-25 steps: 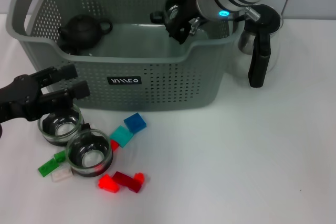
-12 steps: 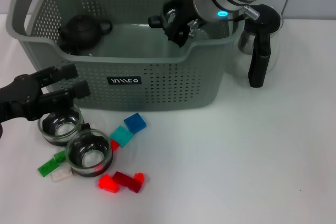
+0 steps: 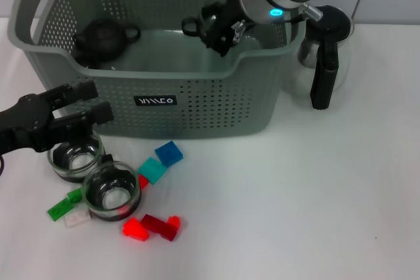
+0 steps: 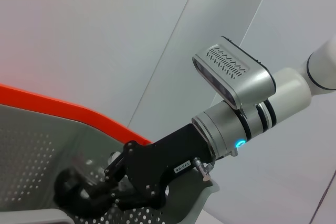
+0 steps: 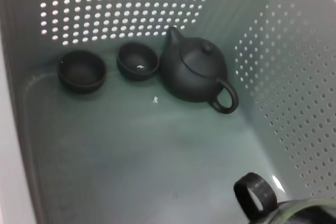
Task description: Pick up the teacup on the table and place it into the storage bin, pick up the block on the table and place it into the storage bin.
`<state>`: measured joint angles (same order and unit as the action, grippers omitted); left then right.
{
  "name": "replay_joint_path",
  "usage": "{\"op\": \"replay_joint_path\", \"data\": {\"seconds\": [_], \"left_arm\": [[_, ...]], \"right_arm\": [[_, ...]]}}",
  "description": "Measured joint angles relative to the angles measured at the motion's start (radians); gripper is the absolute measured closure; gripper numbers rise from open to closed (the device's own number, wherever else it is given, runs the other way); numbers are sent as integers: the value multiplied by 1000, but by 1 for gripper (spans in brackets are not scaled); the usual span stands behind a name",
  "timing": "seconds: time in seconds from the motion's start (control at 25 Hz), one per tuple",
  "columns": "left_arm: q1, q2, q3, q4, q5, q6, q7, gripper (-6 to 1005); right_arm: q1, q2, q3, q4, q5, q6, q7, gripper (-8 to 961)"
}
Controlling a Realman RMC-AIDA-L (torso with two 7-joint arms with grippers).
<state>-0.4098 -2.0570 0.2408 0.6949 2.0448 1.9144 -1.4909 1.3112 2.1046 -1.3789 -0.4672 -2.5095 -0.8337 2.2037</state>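
Since the earlier frame, our right gripper (image 3: 216, 27) rises slightly above the storage bin (image 3: 197, 106), its fingers' spread unclear. Left gripper (image 3: 82, 106), parted, waits beside it. Glass teacups (image 3: 113, 189) and blocks (image 3: 168, 153) remain before the bin

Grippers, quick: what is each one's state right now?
Left gripper: open, holding nothing.
Right gripper: shut on the teacup, over the storage bin.

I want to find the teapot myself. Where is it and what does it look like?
Look inside the big grey storage bin with holes in its walls. The teapot sits against the wall beside two small dark cups. It alone has a lid knob, a spout and a looped handle.
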Motion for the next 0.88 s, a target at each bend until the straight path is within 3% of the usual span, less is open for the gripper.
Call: {"op": "replay_joint_path", "data": {"seconds": [0.16, 0.52, 0.64, 0.88], "left_arm": [[-3, 0, 0, 0, 0, 0, 0, 193], [-4, 0, 0, 0, 0, -1, 0, 193], [-4, 0, 0, 0, 0, -2, 0, 193], [-5, 1, 0, 0, -7, -2, -6, 194]], "right_arm": [[2, -2, -1, -1, -2, -1, 10, 799], [-3, -3, 1, -33, -8, 1, 42, 489], [-13, -6, 13, -87, -7, -29, 70, 361], [-59, -12, 153, -307, -6, -211, 122, 335]]}}
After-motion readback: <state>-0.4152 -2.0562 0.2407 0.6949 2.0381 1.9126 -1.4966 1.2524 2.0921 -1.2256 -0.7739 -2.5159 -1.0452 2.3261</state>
